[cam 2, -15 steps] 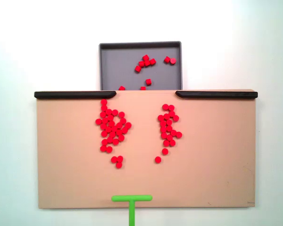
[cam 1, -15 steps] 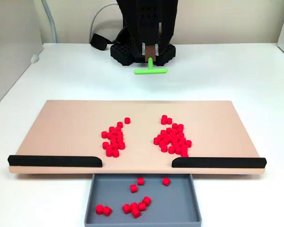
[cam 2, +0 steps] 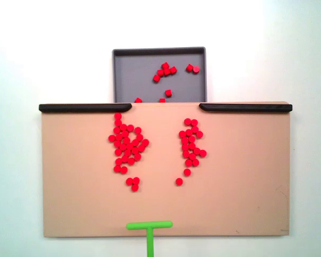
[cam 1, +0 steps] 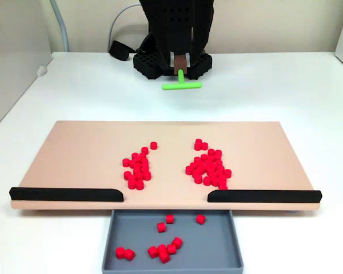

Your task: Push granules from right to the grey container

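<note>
Red granules lie in two piles on the peach board (cam 1: 74,151): a left pile (cam 1: 137,169) and a right pile (cam 1: 210,168) in a fixed view, and again as a left pile (cam 2: 127,144) and a right pile (cam 2: 191,144) in the top-down fixed view. The grey container (cam 1: 111,251) (cam 2: 125,80) sits against the board's edge and holds several granules (cam 1: 163,249) (cam 2: 166,70). My gripper (cam 1: 182,67) hangs behind the board's far edge, shut on the stem of a green T-shaped stick (cam 1: 182,85) (cam 2: 148,226). The stick's crossbar is well short of both piles.
Two long black strips (cam 1: 66,194) (cam 1: 264,196) line the board edge by the container, with a gap between them over the tray. The arm's black base (cam 1: 160,63) and a cable stand at the back of the white table (cam 1: 286,91).
</note>
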Controlling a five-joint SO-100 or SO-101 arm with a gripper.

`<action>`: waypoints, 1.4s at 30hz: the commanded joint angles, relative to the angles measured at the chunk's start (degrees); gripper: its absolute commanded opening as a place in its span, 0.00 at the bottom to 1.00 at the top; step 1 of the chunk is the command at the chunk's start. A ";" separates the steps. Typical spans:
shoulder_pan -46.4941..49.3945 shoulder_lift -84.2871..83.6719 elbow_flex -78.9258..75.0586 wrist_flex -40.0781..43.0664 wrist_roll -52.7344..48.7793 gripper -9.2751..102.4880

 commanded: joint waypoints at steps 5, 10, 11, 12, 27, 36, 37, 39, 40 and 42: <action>0.18 1.05 -1.14 -0.18 -0.53 0.08; 0.18 1.14 -1.14 0.00 -0.44 0.08; 0.18 1.23 -1.14 0.00 -0.44 0.08; 0.18 1.41 -1.14 0.00 -0.44 0.08; 0.09 2.29 -1.14 0.26 0.35 0.08; 0.09 2.29 -1.14 0.09 0.35 0.08; 0.18 2.29 -1.14 0.09 0.26 0.08; 0.35 2.29 -1.14 0.00 0.18 0.08; 0.35 2.29 -1.14 -0.09 0.18 0.08; 0.44 2.29 -1.14 -0.09 0.18 0.08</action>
